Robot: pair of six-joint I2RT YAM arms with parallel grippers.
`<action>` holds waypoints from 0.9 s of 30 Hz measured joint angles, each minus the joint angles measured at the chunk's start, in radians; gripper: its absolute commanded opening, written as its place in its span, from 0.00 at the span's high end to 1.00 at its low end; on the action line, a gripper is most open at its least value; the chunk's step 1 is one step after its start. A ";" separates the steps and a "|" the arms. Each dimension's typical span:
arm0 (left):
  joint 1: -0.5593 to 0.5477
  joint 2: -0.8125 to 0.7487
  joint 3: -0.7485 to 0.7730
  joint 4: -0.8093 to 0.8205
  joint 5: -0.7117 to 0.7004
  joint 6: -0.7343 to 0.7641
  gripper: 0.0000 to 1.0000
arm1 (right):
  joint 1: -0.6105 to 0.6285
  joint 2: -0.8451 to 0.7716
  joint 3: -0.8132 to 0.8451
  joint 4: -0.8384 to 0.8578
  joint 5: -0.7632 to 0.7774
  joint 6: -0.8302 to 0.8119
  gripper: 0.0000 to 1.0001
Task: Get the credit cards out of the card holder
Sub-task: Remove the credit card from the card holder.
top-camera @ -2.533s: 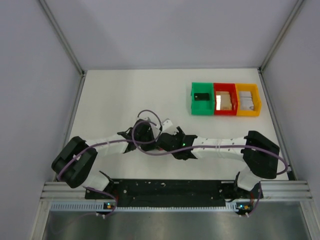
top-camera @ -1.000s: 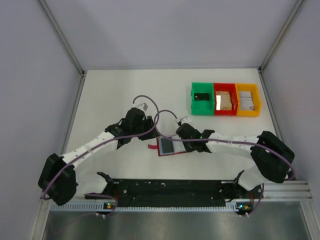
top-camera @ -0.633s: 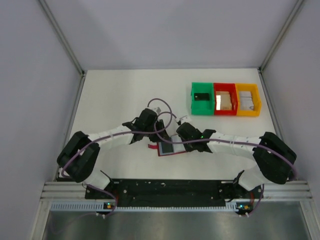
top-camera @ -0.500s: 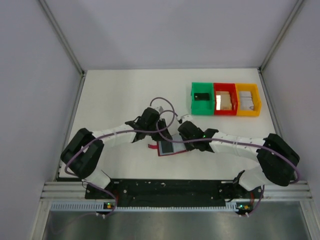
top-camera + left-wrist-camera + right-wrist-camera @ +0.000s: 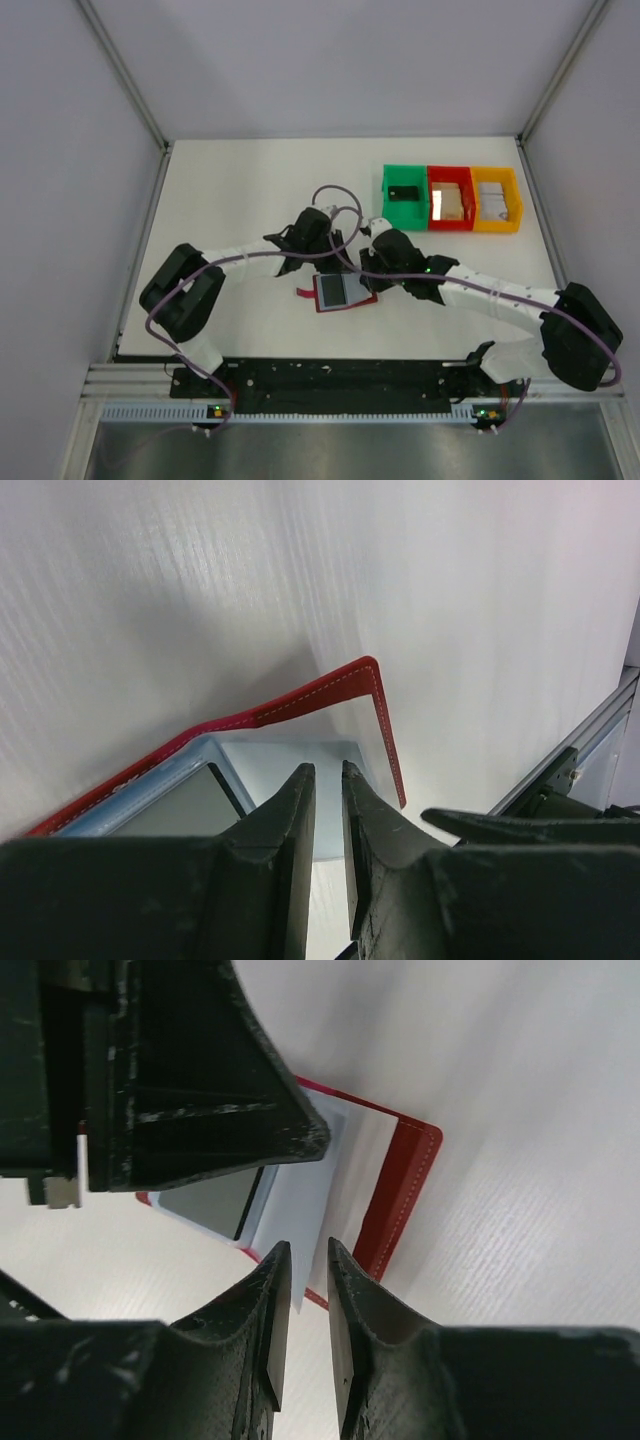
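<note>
The left fingers [image 5: 290, 805] have moved onto the card holder [image 5: 398, 1192], beside the right fingers [image 5: 266, 1295]. Both pairs are narrowed to a slit (gripping the card [image 5: 335, 290]? I cannot tell). The holder lies on the table [image 5: 230, 200], card not yet out.

Two white-and-black jointed arms [image 5: 245, 262], each trailing a looping purple cable [image 5: 329, 190], taper to matte black fingers [image 5: 385, 1350] scuffed pale along their edges.

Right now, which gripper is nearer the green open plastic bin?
Right. The right gripper is near-left of the green open plastic bin, over the dark red flat card holder; the left gripper is further left.
</note>
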 measured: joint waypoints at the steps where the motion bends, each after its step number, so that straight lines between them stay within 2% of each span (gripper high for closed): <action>1: 0.000 0.006 0.007 0.000 0.000 0.000 0.79 | -0.003 0.000 -0.004 0.014 -0.020 0.005 0.79; 5: 0.000 0.034 0.035 0.000 -0.001 0.004 0.79 | -0.030 0.002 -0.026 0.081 -0.129 0.031 0.81; 11: 0.000 0.072 0.055 -0.009 -0.002 0.003 0.78 | -0.069 0.061 -0.121 0.285 -0.268 0.098 0.83; 16: 0.018 0.064 0.051 -0.032 -0.023 -0.003 0.69 | -0.090 0.136 -0.142 0.405 -0.341 0.124 0.82; 19: 0.047 0.014 0.021 -0.035 -0.039 -0.005 0.63 | -0.097 0.156 -0.143 0.462 -0.380 0.131 0.82; 27: 0.127 -0.190 -0.083 -0.068 -0.085 -0.003 0.61 | -0.167 0.218 -0.143 0.602 -0.453 0.172 0.80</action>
